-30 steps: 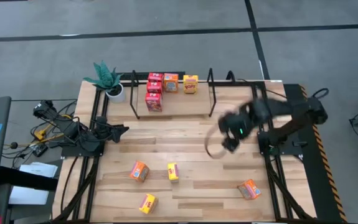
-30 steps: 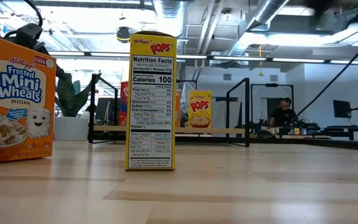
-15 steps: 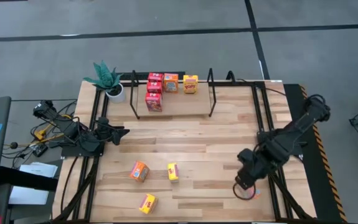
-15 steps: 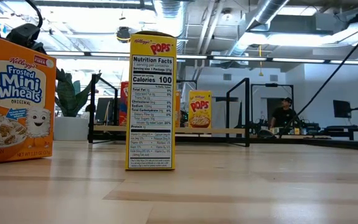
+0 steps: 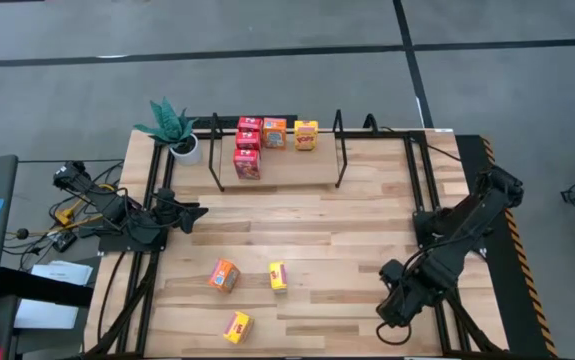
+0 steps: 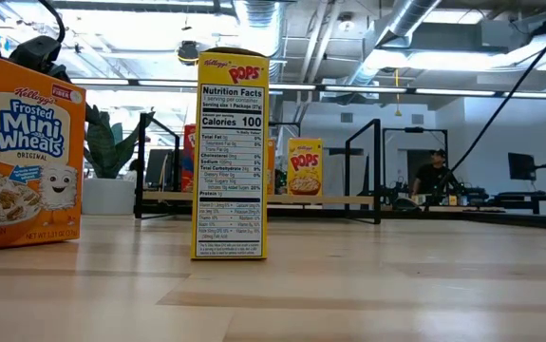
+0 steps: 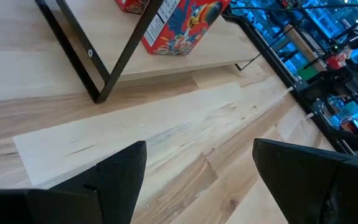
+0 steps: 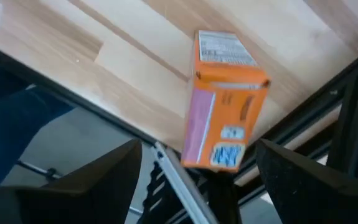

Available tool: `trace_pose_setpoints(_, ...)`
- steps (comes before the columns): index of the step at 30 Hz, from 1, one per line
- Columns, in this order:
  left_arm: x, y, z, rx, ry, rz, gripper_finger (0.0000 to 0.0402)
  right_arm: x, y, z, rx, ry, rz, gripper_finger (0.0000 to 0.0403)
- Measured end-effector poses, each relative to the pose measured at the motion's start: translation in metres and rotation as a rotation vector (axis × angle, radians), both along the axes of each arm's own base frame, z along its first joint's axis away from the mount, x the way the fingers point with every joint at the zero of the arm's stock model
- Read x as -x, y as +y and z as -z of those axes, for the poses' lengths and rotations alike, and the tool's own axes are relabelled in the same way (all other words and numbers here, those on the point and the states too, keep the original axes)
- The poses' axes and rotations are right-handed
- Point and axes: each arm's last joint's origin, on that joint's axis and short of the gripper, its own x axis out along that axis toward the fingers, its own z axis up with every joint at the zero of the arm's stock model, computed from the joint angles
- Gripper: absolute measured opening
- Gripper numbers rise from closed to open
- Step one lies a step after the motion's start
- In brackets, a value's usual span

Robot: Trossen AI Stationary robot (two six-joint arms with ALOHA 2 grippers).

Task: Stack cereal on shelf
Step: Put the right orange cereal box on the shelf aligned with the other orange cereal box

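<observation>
I'm seeing the L gripper (image 5: pixel 199 210) idling, fingers spread, by the table's left edge. Black-rod wooden-base shelf (image 5: pixel 277 172) is carrying five small cereal boxes (image 5: pixel 247 165) at the far side. My R gripper (image 8: pixel 197 186) is hovering wide open over a lying orange cereal box (image 8: pixel 223 99) at the near-right edge.

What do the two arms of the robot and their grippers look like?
Both arms are dark, almost black, built from jointed segments. The left arm lies beside a bundle of black cables with some yellow parts. The right arm is of the same dark build. The left gripper and the right gripper each have two broad, matte black fingers, without visible markings.
</observation>
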Motion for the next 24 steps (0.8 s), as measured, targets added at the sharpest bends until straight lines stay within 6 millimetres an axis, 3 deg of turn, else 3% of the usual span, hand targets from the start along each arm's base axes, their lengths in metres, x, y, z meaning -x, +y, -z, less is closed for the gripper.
trace_pose_setpoints(8, 0.000, 0.000, 0.000, 0.006, -0.003, -0.001, 0.0286, 0.001, -0.001, 0.023, 0.030, 0.002, -0.028, 0.0332)
trace_pose_setpoints(24, 0.000, 0.000, 0.000, 0.020, -0.011, -0.006, 0.0286, 0.000, -0.004, 0.044, 0.002, -0.029, -0.078, 0.0285)
